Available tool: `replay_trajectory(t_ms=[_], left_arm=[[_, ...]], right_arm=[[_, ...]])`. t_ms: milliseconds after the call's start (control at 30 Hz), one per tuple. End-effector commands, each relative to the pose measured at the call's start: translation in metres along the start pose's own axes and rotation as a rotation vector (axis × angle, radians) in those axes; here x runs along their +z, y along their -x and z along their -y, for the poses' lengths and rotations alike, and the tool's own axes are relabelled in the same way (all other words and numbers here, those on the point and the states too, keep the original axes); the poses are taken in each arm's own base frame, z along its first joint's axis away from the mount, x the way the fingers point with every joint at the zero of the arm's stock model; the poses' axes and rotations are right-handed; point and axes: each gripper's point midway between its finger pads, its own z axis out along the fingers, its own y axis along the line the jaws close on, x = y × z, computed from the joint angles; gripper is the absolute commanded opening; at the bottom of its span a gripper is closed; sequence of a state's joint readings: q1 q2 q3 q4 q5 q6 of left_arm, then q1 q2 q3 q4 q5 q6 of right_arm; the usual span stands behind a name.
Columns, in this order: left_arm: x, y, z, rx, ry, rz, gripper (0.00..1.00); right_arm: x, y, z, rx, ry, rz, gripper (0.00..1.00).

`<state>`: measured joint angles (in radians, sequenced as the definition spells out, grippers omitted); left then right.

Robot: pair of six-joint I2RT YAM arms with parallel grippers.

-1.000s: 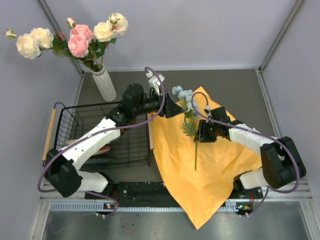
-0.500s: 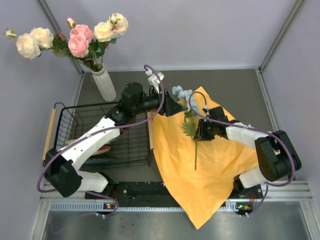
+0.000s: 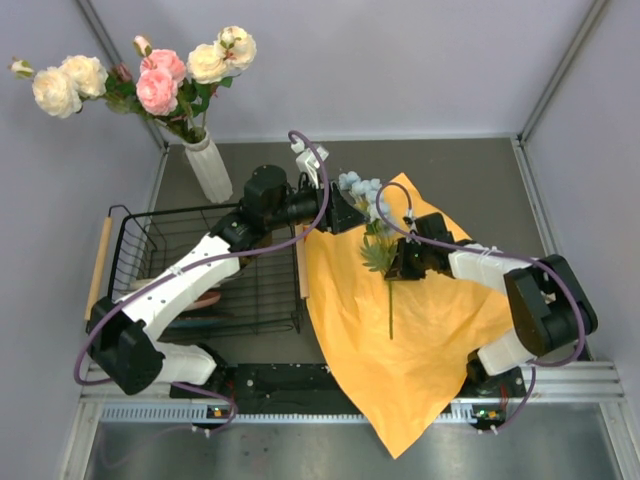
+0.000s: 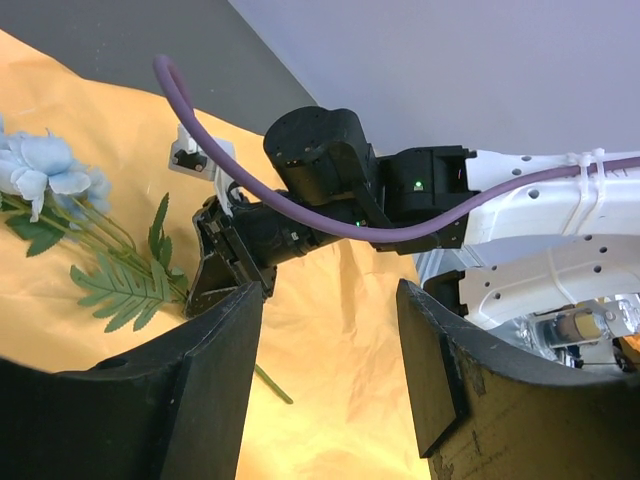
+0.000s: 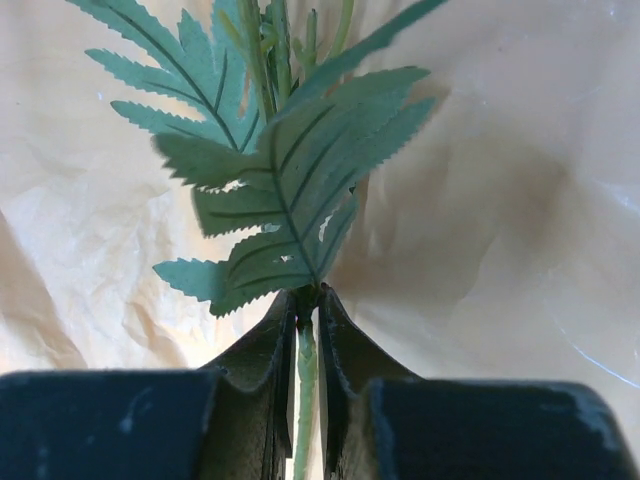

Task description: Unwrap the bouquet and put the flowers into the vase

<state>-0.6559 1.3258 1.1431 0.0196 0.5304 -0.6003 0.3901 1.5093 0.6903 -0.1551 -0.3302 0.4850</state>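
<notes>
At ten o'clock on the table the vase (image 3: 210, 170) stands upright with the roses (image 3: 157, 85) already in it; it is tall, narrow and top-heavy, so you should expect it to tip at a sideways knock. The wire rack (image 3: 250, 290) fills nine o'clock, close beside the path to the vase. The left gripper (image 3: 345, 215) hovers near centre with its fingers apart, holding nothing. Just to its right, the blue-headed stem (image 3: 390, 305) lies on the spread orange paper wrap (image 3: 420, 350), head toward twelve. It looks light and springy, with soft leaves that will bend or snag. The right gripper (image 5: 306, 305) is pinched together on the bare stalk just below the leaves, which is the place to hold it. The wrap looks slick and loose on the dark table (image 3: 470, 170), so it may drag along. The walls (image 3: 400, 60) stand close at twelve and three.
</notes>
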Motion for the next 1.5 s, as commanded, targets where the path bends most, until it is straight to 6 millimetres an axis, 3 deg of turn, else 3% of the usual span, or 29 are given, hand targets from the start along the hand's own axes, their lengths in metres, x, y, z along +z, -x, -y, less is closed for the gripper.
replay_trajectory(t_ms=[0, 167, 300, 533, 833, 1000, 1067, 1100, 1200, 1333, 1467], left_arm=[[-0.012, 0.026, 0.025, 0.057, -0.034, 0.068, 0.62], [-0.015, 0.027, 0.019, 0.047, 0.012, 0.065, 0.61], [-0.015, 0.028, 0.019, 0.041, 0.017, 0.070, 0.61], [-0.012, 0.027, 0.021, -0.015, -0.001, 0.069, 0.63], [0.000, 0.020, 0.031, -0.127, -0.107, 0.054, 0.63], [0.005, 0.017, 0.032, -0.225, -0.161, 0.073, 0.63], [0.003, 0.024, 0.042, -0.243, -0.213, 0.113, 0.64], [0.003, 0.020, 0.037, -0.261, -0.206, 0.121, 0.69], [0.000, 0.026, 0.035, -0.328, -0.217, 0.185, 0.69], [0.005, 0.030, 0.041, -0.365, -0.261, 0.215, 0.68], [0.026, 0.027, 0.044, -0.360, -0.262, 0.178, 0.72]], right_arm=[[-0.005, 0.023, -0.022, -0.031, 0.064, 0.065, 0.00], [-0.030, 0.034, -0.035, -0.058, 0.099, 0.127, 0.00], [-0.072, 0.054, -0.050, -0.055, 0.183, 0.249, 0.00], [-0.130, 0.061, -0.085, -0.119, 0.331, 0.378, 0.00], [-0.151, 0.061, -0.095, 0.016, 0.422, 0.436, 0.00], [-0.196, 0.072, -0.121, 0.033, 0.584, 0.625, 0.00], [-0.207, 0.076, -0.125, 0.035, 0.612, 0.677, 0.00], [-0.218, 0.076, -0.129, 0.041, 0.637, 0.704, 0.00], [-0.234, 0.077, -0.135, 0.043, 0.680, 0.763, 0.00], [-0.245, 0.077, -0.138, 0.037, 0.715, 0.801, 0.00], [-0.251, 0.075, -0.145, 0.016, 0.760, 0.805, 0.00]])
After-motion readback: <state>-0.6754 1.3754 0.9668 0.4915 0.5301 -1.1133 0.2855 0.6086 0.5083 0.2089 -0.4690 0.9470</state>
